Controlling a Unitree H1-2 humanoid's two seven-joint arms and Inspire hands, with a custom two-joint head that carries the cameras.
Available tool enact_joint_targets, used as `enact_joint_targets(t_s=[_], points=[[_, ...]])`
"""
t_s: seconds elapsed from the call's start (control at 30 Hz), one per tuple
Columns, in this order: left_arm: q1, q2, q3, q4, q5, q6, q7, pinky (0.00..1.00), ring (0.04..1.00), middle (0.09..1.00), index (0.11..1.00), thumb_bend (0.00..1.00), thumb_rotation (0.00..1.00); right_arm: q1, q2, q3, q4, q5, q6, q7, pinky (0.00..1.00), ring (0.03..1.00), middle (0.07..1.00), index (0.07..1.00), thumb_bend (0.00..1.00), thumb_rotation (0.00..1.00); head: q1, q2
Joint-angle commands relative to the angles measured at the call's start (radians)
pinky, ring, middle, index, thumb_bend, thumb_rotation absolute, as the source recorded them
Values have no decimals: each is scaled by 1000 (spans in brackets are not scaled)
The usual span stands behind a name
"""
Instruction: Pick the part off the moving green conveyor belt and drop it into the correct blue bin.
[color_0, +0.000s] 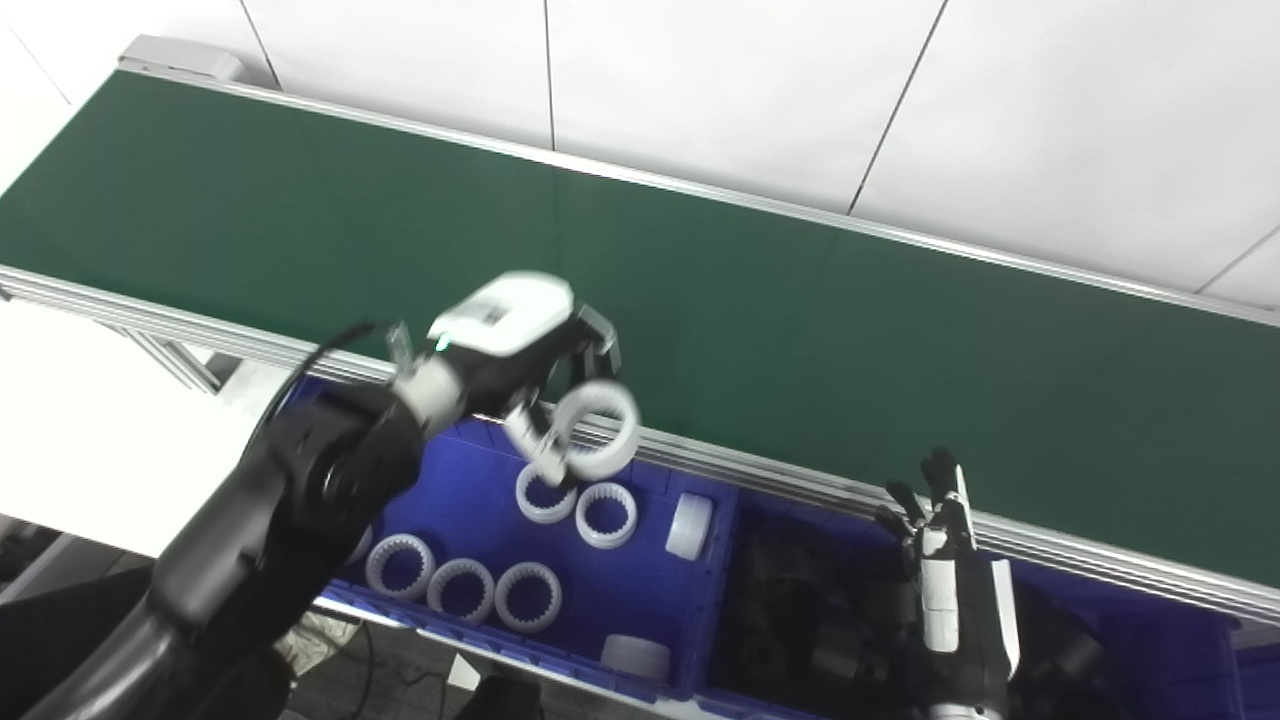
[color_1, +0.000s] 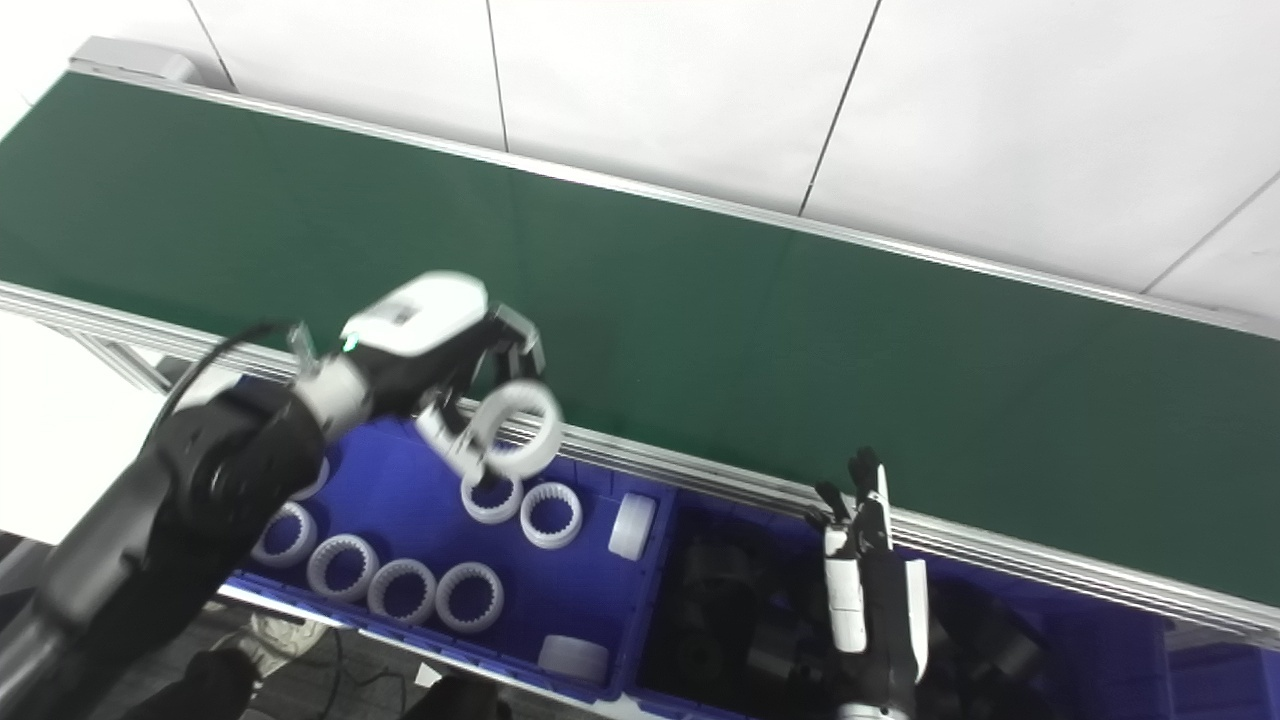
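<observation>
My left hand (color_0: 520, 360) is shut on a white toothed ring part (color_0: 600, 428) and holds it in the air over the near rail of the green conveyor belt (color_0: 800, 300), above the left blue bin (color_0: 640, 590). That bin holds several white ring parts (color_0: 460, 590). The ring also shows in the right eye view (color_1: 515, 428). My right hand (color_0: 950, 590) hangs over the right blue bin (color_0: 800, 620), fingers straight and apart, holding nothing. That bin holds several dark parts. The belt surface is bare.
A silver rail (color_0: 1000, 535) runs along the belt's near edge, just above both bins. White floor tiles (color_0: 900, 90) lie beyond the belt. A white surface (color_0: 90, 440) lies at the left, below the belt.
</observation>
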Motion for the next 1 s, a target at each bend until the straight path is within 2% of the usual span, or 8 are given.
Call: enact_joint_targets(t_s=[0.0, 0.27, 0.33, 0.43, 0.5, 0.6, 0.77, 0.97], points=[[2, 26, 18, 15, 44, -13, 27, 189, 259, 474, 489, 524, 0, 2, 0, 2, -23, 9, -5, 16, 843, 912, 993, 1000, 837, 936, -4, -8], [69, 22, 15, 170, 71, -121, 161, 197, 268, 474, 489, 523, 0, 8, 8, 17, -2, -8, -23, 17, 834, 915, 988, 992, 823, 922, -38, -28], [62, 26, -2, 192, 91, -149, 177, 243, 303, 476, 489, 524, 0, 11, 12, 19, 3, -11, -27, 15, 836, 917, 991, 993, 816, 920, -47, -27], [45, 41, -36, 182, 135, -169, 126, 409, 417, 441, 523, 521, 0, 17, 19, 21, 3, -17, -32, 9, 833, 918, 990, 999, 812, 921, -51, -26], [39, 51, -50, 162, 146, -174, 76, 566, 558, 606, 621, 818, 195, 20, 24, 21, 2, -19, -34, 6, 826, 915, 986, 998, 815, 919, -52, -25], [32, 61, -66, 137, 164, -179, 8, 761, 773, 810, 770, 981, 410, 20, 30, 19, 2, -11, -34, 8, 830, 918, 992, 1000, 826, 918, -55, -26], [32, 67, -65, 120, 177, -195, -10, 913, 879, 913, 851, 985, 555, 18, 32, 20, 2, -13, -35, 10, 833, 923, 995, 1000, 829, 921, -59, -27], [39, 62, -34, 79, 154, -200, -2, 907, 875, 901, 846, 975, 576, 13, 29, 21, 6, -23, -35, 10, 832, 922, 997, 998, 834, 935, -65, -32]])
